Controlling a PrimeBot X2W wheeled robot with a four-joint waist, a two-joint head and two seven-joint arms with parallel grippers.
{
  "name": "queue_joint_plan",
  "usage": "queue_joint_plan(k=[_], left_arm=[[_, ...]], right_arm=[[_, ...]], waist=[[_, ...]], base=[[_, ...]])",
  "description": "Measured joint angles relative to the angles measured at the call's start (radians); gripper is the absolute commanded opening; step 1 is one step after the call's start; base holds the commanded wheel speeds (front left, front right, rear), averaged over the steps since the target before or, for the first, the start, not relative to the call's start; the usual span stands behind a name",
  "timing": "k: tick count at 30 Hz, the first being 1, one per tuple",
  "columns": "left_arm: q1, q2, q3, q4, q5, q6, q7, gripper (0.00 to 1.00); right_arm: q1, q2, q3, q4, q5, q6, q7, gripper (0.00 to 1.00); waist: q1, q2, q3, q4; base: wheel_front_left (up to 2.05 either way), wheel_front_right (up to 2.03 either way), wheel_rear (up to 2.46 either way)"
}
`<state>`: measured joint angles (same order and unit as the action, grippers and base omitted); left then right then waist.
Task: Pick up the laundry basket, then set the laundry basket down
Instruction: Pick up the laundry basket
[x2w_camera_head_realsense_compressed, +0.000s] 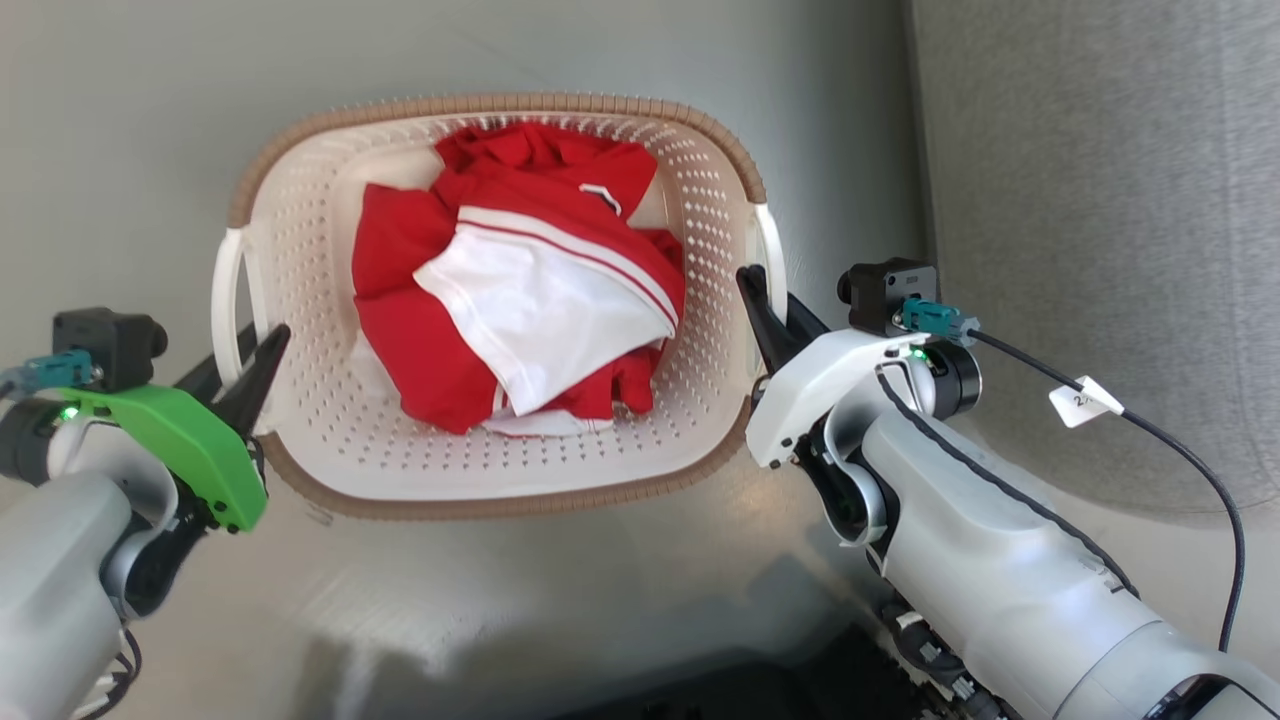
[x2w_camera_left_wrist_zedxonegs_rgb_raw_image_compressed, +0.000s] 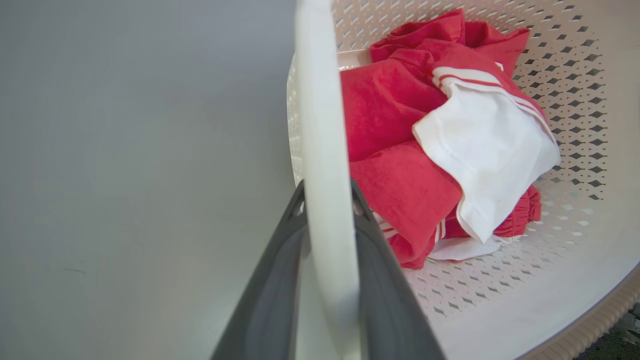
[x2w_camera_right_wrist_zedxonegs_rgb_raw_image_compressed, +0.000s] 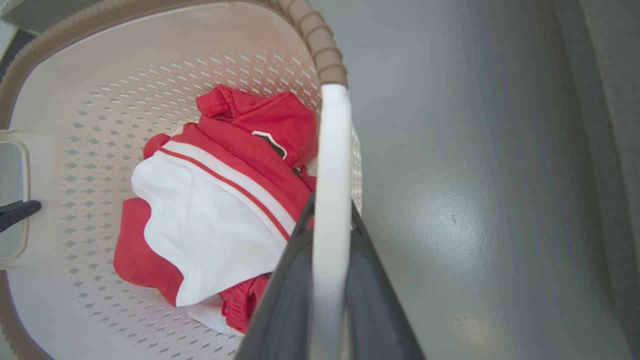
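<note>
Against smooth grey surface (x2w_camera_head_realsense_compressed: 120, 150) — laundry basket (x2w_camera_head_realsense_compressed: 500, 105); textured grey strip (x2w_camera_head_realsense_compressed: 1100, 200) rightward.

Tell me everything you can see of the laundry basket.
The laundry basket is cream perforated plastic, rounded-rectangular, with a brown woven-look rim and a white handle on each side. It is upright over a grey surface, holding crumpled red and white clothes. The left gripper clamps the left handle, the right gripper the right handle. Lifted or resting: unclear.

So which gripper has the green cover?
The left gripper, closed on a handle of the laundry basket, wears the green cover; the right gripper has a white cover.
</note>
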<state>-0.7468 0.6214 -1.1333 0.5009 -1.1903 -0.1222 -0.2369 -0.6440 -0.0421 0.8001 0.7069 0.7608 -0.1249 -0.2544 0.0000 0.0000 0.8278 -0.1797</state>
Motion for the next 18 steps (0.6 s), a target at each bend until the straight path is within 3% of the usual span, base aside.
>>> queue_joint_plan(k=[18], left_arm=[[0.052, -0.094, -0.035, 0.085, -0.103, 0.001, 0.079, 0.00]], right_arm=[[0.000, -0.003, 0.046, 0.098, 0.059, 0.000, 0.002, 0.00]], waist=[[0.0000, 0.0000, -0.215, 0.005]], base=[[0.00, 0.00, 0.00]])
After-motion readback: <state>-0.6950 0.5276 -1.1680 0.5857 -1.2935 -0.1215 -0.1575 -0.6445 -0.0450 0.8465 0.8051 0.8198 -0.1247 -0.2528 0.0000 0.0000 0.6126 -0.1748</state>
